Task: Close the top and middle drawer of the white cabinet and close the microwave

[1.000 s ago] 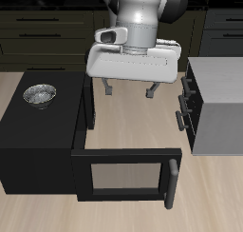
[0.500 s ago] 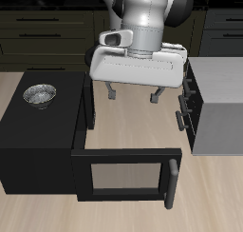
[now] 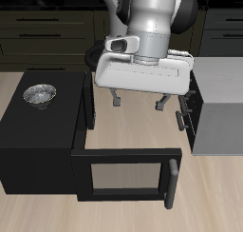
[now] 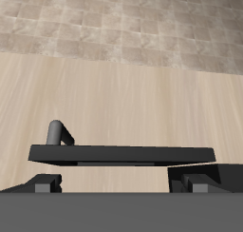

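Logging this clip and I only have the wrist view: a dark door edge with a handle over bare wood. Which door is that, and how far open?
Observer: The microwave door, swung fully out toward the table's front edge.
Reviewer: Where is the tool?
Observer: The tool hangs open above the table, between the microwave and the white cabinet, holding nothing.
Reviewer: Are the drawers shut?
Observer: Yes. Only handles stick out of the cabinet's face toward the microwave.
Reviewer: Anything on the microwave?
Observer: A metal bowl sits on top.
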Robot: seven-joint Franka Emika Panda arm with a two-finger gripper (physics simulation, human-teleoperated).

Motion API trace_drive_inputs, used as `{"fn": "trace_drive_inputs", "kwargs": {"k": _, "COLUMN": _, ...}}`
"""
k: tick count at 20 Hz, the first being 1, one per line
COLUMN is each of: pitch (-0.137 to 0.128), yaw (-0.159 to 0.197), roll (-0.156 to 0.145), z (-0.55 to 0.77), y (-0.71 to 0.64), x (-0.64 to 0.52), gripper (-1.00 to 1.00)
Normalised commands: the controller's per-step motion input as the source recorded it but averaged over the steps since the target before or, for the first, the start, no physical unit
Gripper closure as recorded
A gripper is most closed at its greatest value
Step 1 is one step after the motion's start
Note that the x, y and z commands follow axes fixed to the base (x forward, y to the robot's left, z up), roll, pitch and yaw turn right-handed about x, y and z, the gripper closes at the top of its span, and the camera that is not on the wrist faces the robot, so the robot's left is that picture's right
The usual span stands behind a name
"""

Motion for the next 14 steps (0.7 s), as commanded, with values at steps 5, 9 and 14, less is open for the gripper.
{"fn": "trace_drive_inputs", "kwargs": {"k": 5, "pitch": -0.009, "yaw": -0.002, "roll": -0.013, "z": -0.05, "y": 0.06, "x": 0.21, "gripper": -1.00}}
{"fn": "trace_drive_inputs", "kwargs": {"k": 9, "pitch": -0.039, "yaw": -0.005, "roll": -0.009, "z": 0.04, "y": 0.06, "x": 0.23, "gripper": -1.00}}
{"fn": "trace_drive_inputs", "kwargs": {"k": 14, "pitch": -0.020, "yaw": -0.011, "roll": -0.004, "z": 0.00, "y": -0.01, "x": 0.13, "gripper": -1.00}}
